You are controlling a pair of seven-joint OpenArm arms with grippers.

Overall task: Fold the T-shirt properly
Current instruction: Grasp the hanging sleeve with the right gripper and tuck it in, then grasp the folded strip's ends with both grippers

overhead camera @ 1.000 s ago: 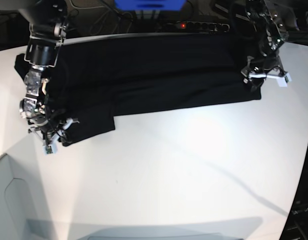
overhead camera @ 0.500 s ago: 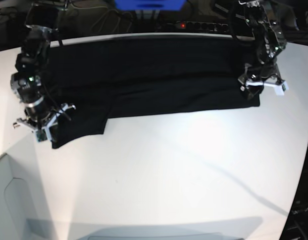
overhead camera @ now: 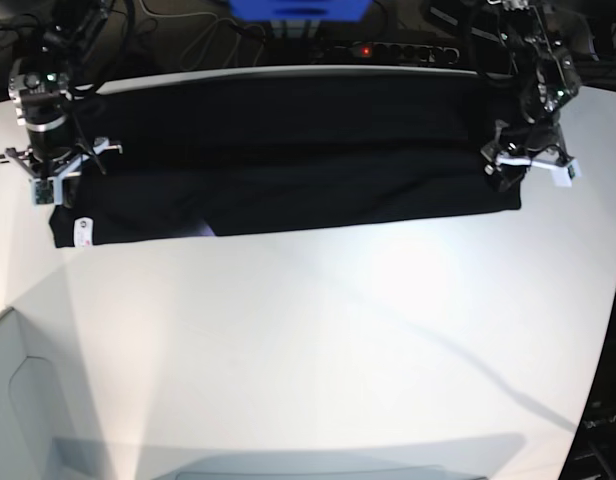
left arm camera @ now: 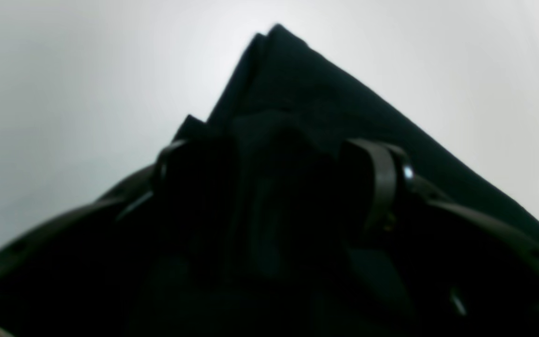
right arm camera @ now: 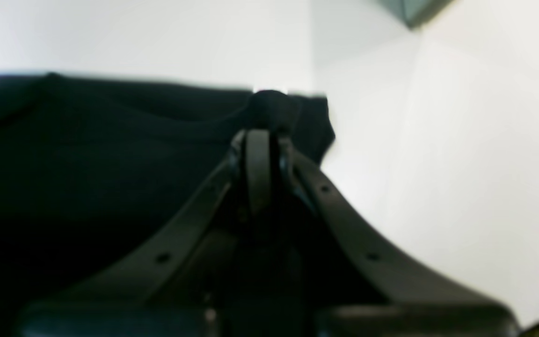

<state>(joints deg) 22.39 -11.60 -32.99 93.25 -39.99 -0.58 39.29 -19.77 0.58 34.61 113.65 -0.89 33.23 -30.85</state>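
In the left wrist view, a folded corner of the T-shirt (left arm camera: 325, 107) is seen lying on the white table (left arm camera: 63, 84). The left claw (left arm camera: 281, 187) is spread wide above the black cloth, with nothing gripped.

In the right wrist view, the right claw (right arm camera: 260, 154) is clenched, and a small bunch of the T-shirt (right arm camera: 110, 140) edge is seen at its tip; whether that cloth is pinched cannot be told.

In the base view, the T-shirt (overhead camera: 288, 150) is laid as a long band across the far side of the table (overhead camera: 338, 350). A small white tag (overhead camera: 84, 231) is shown at its near corner below the right claw (overhead camera: 50, 172). The left claw (overhead camera: 530, 165) is held over the opposite end.
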